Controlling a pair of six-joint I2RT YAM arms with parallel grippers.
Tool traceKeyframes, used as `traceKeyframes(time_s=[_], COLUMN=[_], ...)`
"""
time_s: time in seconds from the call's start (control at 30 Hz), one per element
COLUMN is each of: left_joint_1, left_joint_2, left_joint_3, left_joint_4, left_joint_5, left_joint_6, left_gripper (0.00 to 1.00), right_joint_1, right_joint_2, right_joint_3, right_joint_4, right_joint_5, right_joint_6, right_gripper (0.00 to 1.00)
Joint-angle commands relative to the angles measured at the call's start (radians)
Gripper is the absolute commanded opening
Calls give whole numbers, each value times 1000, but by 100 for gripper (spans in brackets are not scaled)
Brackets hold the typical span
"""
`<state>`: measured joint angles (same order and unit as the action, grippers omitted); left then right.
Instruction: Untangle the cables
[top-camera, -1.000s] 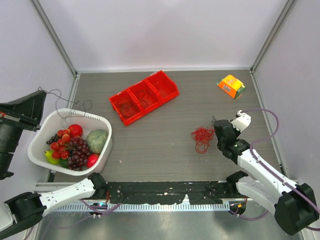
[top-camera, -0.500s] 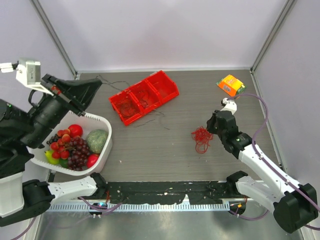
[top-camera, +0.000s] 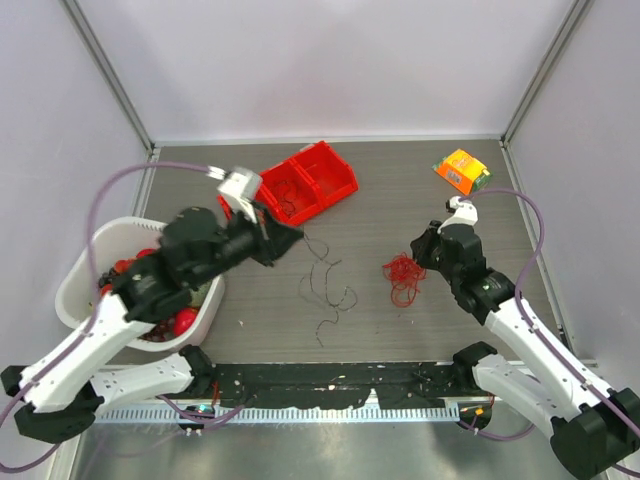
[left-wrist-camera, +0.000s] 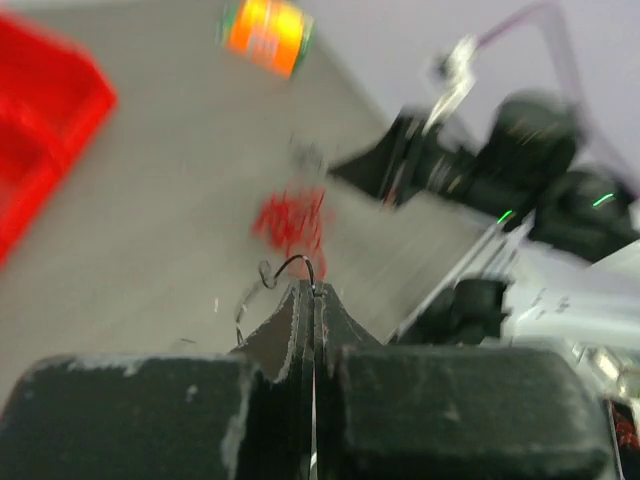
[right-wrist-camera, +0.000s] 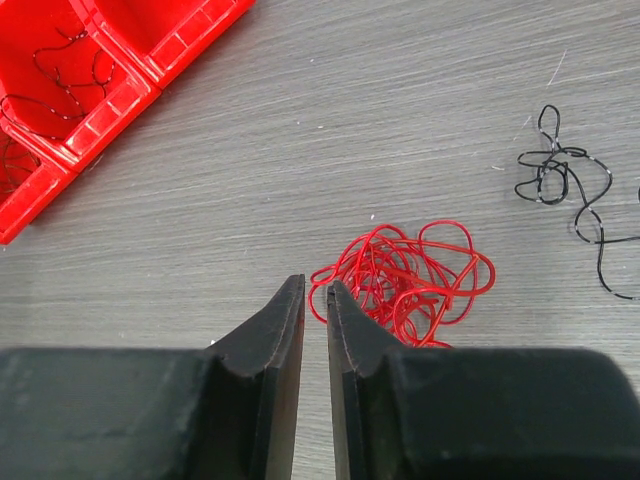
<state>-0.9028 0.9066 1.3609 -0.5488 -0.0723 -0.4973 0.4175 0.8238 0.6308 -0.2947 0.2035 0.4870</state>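
A red cable clump (top-camera: 404, 277) lies on the table right of centre; it also shows in the right wrist view (right-wrist-camera: 410, 280). My right gripper (top-camera: 424, 250) sits just beside it, jaws (right-wrist-camera: 316, 285) almost closed with a thin gap and nothing between them. My left gripper (top-camera: 288, 238) reaches over the table middle and is shut (left-wrist-camera: 311, 290) on a thin dark wire (left-wrist-camera: 288, 262). That wire (top-camera: 326, 285) trails down in loose curls above the table. A small black wire clump (right-wrist-camera: 560, 178) lies beyond the red one.
A red three-compartment bin (top-camera: 300, 185) at the back centre holds more thin wires (right-wrist-camera: 60, 75). A white basket (top-camera: 75, 275) of fruit stands at the left, under my left arm. An orange box (top-camera: 462, 172) sits at the back right.
My left arm swung from the far left over the basket to the table middle, carrying the dark wire, which now hangs above the table. My right gripper shifted slightly beside the red clump.
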Motion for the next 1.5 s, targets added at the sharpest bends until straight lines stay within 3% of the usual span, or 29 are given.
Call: traceKeyframes(time_s=[0.0,0.13,0.23,0.4,0.47,0.53,0.63,0.7,0.8,0.9,1.0,1.2,1.33,1.47], left_joint_1=[1,1,1,2,1,1,-1,1,1,1,1,1,1,1], left_joint_2=[-28,-15,1,6,21,35,20,-11,-79,-156,-219,-342,-388,-390], left_joint_3=[-279,-531,-658,-779,-790,-780,-773,-766,-743,-712,-662,-562,-511,-462], left_joint_4=[133,229,300,384,379,342,302,248,164,54,-40,-155,-184,-236], left_joint_5=[54,110,169,217,204,195,171,140,109,36,-7,-86,-103,-126], left_joint_6=[-165,-268,-326,-371,-373,-360,-339,-330,-307,-282,-271,-257,-236,-207], left_gripper=[0,0,0,0,5,23,52,66,79,99,100,100,100,100], right_joint_1=[-2,-2,7,133,211,305,326,330,328,333,337,377,428,503], right_joint_2=[-6,23,70,139,167,218,262,279,307,319,349,425,454,512], right_joint_3=[29,14,12,21,-2,-13,-8,0,44,58,58,69,34,43], right_joint_4=[-8,21,54,64,117,157,144,99,22,-11,-20,-139,-75,-76], right_joint_5=[-21,-91,-264,-320,-329,-329,-345,-325,-309,-302,-296,-119,-116,34], right_joint_6=[-15,-4,-24,18,61,93,111,81,21,31,80,299,428,501], right_gripper=[21,21,22,41,49,59,75,78,79,80,81,83,85,81])
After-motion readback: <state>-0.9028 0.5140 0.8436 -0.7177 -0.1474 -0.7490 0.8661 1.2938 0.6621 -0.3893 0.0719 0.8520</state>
